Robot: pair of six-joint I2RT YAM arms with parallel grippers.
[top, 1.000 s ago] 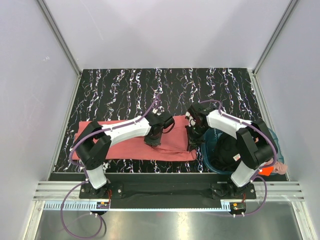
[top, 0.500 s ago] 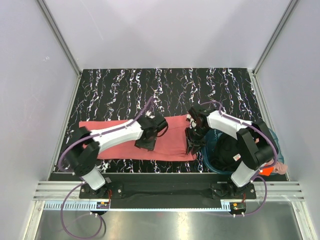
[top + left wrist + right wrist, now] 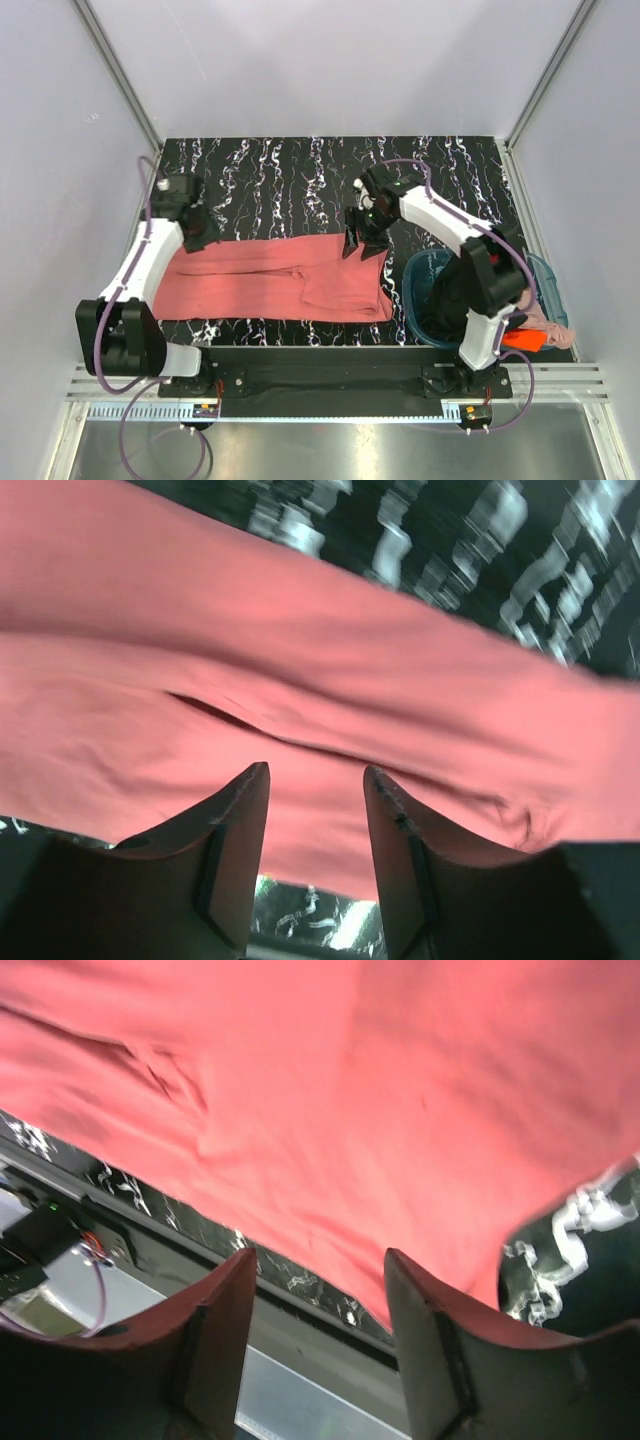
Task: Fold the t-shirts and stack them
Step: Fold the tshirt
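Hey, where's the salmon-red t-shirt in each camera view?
Top external: salmon-red t-shirt spread flat, lower centre.
Left wrist: it fills the middle band, above the left gripper.
Right wrist: it covers the top, above the right gripper.
Shared landmark: black marbled tabletop bordering it.

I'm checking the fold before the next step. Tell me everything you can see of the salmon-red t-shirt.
The salmon-red t-shirt is plain soft fabric, laid flat as a long band across the near part of the black marbled table, one layer folded over, with shallow creases. Its right end lies beside the teal basket. The left gripper and right gripper are above its far edge, both open and gripping nothing.
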